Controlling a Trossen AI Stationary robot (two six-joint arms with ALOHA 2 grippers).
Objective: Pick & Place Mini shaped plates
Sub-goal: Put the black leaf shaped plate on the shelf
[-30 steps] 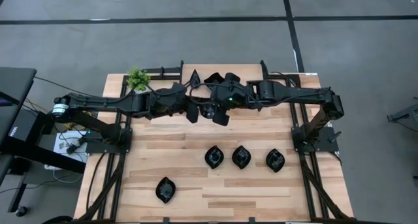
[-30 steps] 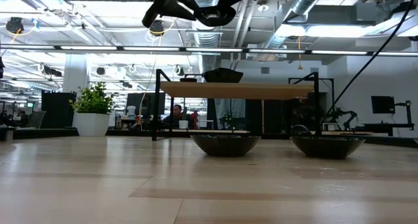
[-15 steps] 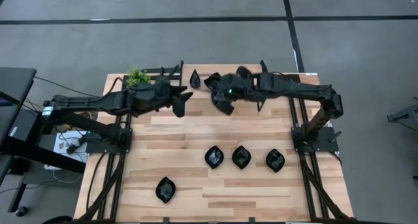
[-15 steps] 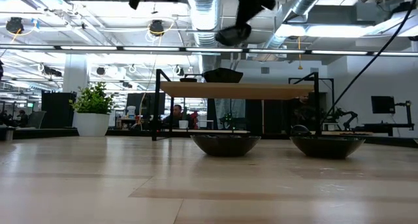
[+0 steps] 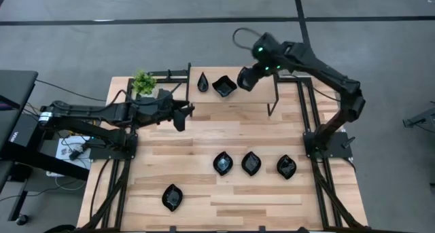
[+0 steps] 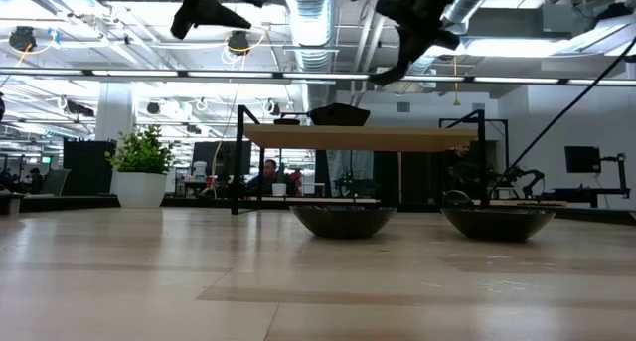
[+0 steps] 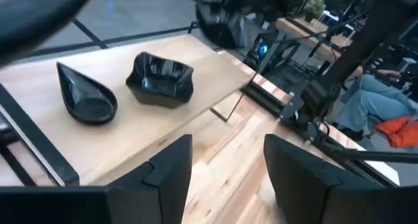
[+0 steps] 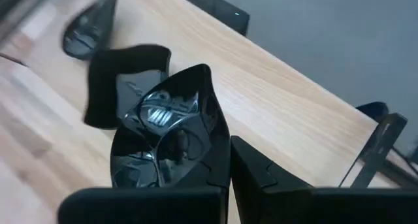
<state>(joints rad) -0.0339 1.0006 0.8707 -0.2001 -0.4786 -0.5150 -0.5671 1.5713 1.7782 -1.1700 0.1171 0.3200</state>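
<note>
Black glossy ware: my right claw (image 8: 225,178) is clamped on a leaf-shaped plate (image 8: 171,132), pinched at its rim, carried above the raised shelf (image 5: 255,97) at the counter's (image 5: 204,134) far edge.
Left claw: my left claw (image 7: 225,165) is partly open with nothing in it, hanging over the counter just short of the shelf.
On shelf: a teardrop plate (image 5: 202,81) and a wavy square plate (image 5: 224,86) sit just beside each other.
On counter: three leaf plates (image 5: 251,164) in a row, one more (image 5: 172,197) nearer the front.
Handling, my judgement: stiff, light, slick glaze; probably brittle. The rim is the only hold; a pinch could slip, so set down low and gently.
In the way: the two shelf plates lie near the drop spot; the shelf's black frame posts (image 5: 273,100) and the potted plant (image 5: 143,81) flank it.
</note>
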